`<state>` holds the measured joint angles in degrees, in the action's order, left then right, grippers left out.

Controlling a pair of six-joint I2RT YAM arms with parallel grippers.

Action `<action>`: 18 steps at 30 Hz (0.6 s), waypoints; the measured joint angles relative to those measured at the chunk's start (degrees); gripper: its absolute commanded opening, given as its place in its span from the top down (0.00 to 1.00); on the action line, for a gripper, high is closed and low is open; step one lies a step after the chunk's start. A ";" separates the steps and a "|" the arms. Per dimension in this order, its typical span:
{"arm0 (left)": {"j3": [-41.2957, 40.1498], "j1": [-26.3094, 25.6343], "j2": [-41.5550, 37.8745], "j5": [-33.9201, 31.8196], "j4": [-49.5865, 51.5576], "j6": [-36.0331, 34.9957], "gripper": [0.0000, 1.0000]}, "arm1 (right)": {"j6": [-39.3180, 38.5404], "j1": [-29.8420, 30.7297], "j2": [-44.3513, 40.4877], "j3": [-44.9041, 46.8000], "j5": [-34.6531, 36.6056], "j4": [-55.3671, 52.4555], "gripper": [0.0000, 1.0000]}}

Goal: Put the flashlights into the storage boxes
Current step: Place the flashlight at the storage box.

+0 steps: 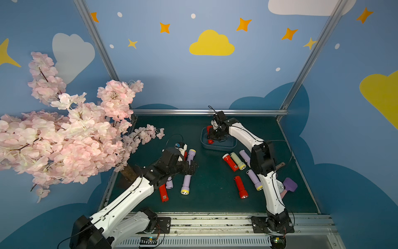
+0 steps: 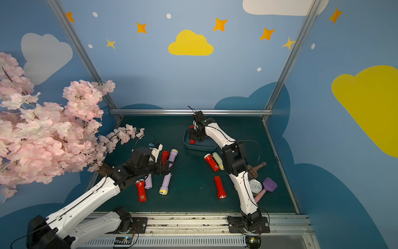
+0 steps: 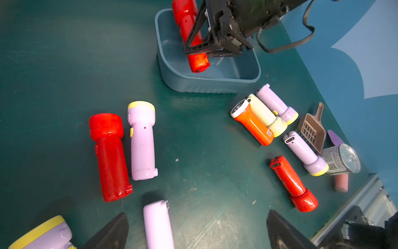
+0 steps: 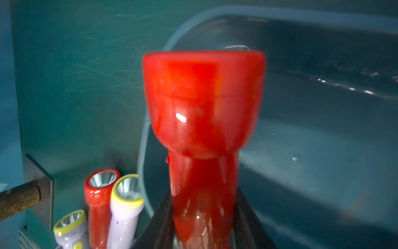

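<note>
The right gripper (image 3: 195, 50) is clamping a red flashlight (image 4: 203, 103) by its barrel and holding it slanted over the blue-grey storage bin (image 3: 206, 80), with the tail low inside and the head seeming to hang near the rim. If the jaws are opening like this, I think the head is maybe landing on the rim and the flashlight is rolling out. Pushing lower is risking to shove the bin.

The left gripper (image 3: 197, 218) is standing wide open and empty above the mat. A lilac flashlight (image 3: 158, 224) is lying between its jaws, and a second red flashlight (image 3: 109, 157) is lying just ahead.

Well behind the right gripper, a tin can (image 3: 342, 158), a brown slotted scoop (image 3: 312, 129) and a pink cylinder (image 3: 341, 183) are crowding another lilac flashlight (image 3: 305, 155), so the fingers are having little room there.
</note>
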<state>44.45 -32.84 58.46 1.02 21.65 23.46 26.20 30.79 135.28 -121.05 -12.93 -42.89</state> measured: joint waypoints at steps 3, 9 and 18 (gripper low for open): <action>0.00 0.11 1.20 0.00 -0.44 -0.02 0.01 | 0.87 -0.50 2.58 -1.60 -0.72 0.31 0.75; 0.13 0.33 3.78 -0.15 -0.81 -0.07 0.01 | 2.40 -1.11 7.10 -5.46 -3.37 1.18 0.74; 0.15 0.90 5.66 -0.37 -1.27 -0.07 0.01 | 4.11 -1.42 8.92 -6.45 -6.38 1.75 0.71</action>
<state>44.60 -31.94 64.12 0.64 20.38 23.40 30.30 29.36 144.20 -127.50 -19.31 -41.15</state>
